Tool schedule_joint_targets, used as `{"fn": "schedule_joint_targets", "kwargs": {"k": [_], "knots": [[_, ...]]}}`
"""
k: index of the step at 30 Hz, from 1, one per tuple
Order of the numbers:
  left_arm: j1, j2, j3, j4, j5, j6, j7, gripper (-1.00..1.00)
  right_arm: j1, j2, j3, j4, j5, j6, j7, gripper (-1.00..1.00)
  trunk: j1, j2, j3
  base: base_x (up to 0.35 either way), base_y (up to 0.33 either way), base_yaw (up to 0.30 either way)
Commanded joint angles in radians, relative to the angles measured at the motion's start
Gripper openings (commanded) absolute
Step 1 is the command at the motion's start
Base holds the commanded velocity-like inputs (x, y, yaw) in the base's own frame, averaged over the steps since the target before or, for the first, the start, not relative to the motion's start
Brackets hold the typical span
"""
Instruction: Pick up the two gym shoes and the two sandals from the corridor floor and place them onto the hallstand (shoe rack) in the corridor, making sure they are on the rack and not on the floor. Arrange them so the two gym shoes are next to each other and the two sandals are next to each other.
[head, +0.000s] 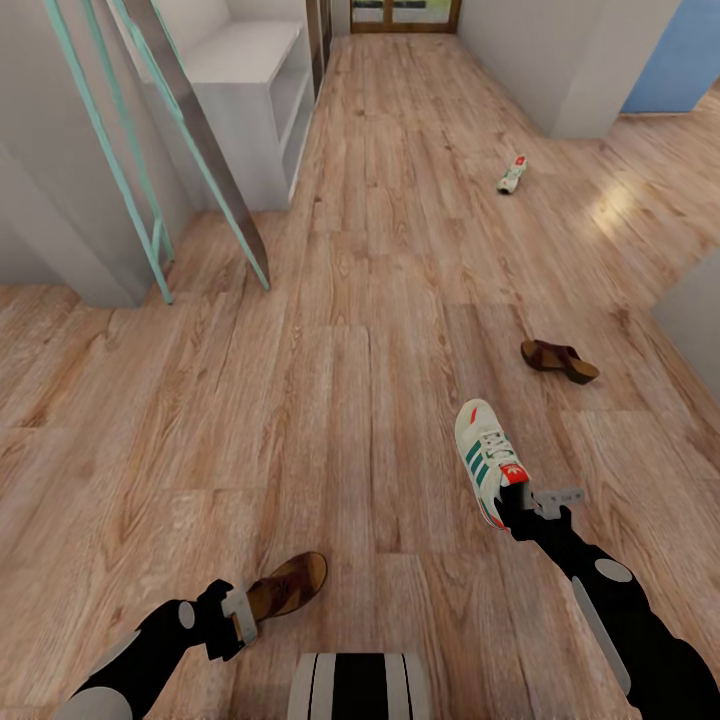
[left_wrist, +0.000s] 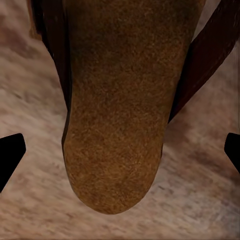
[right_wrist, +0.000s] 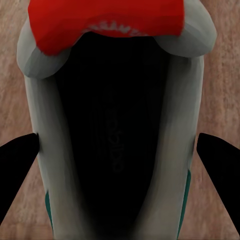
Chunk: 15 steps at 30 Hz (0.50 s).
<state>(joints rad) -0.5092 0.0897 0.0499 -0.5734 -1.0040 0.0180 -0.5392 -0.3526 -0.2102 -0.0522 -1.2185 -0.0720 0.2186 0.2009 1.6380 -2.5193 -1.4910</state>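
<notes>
The gym shoe (head: 487, 458), light with a stiff-looking heel collar, is sitting between the right tool's (head: 522, 507) spread fingers (right_wrist: 19, 165), gripped at the heel and seemingly lifted off the corridor floor (head: 300, 400). The left tool (head: 240, 614) is holding a flat, brown sandal (head: 288, 585) by its heel end, jaws wide around the footbed.

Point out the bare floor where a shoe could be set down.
Widest bare wood-plank floor: left-centre, between the teal-framed leaning panel and the brown sandal at the left gripper. Right side is busier: white green-striped sneaker at the right gripper, second sandal, far sneaker.
</notes>
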Motion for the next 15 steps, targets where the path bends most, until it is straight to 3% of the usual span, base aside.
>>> {"fn": "schedule_joint_targets", "kwargs": {"k": [1,6,15], "knots": [[0.0,-0.001,0.003,-0.002,-0.004,0.002,-0.007,1.0,0.0,0.0,-0.002,-0.001,-0.008,0.006,0.005,-1.0,0.0,0.0,-0.002,0.0,0.0,0.0],[-0.005,-0.001,-0.001,-0.002,-0.004,0.002,-0.007,1.0,0.0,0.0,-0.002,-0.001,-0.008,0.006,0.005,-1.0,0.001,-0.001,-0.016,0.0,0.0,0.0],[-0.009,0.0,-0.002,-0.002,-0.012,0.003,-0.007,1.0,0.0,0.0,-0.002,-0.001,-0.008,0.007,0.005,-1.0,0.001,-0.001,-0.018,0.0,0.0,0.0]]}}
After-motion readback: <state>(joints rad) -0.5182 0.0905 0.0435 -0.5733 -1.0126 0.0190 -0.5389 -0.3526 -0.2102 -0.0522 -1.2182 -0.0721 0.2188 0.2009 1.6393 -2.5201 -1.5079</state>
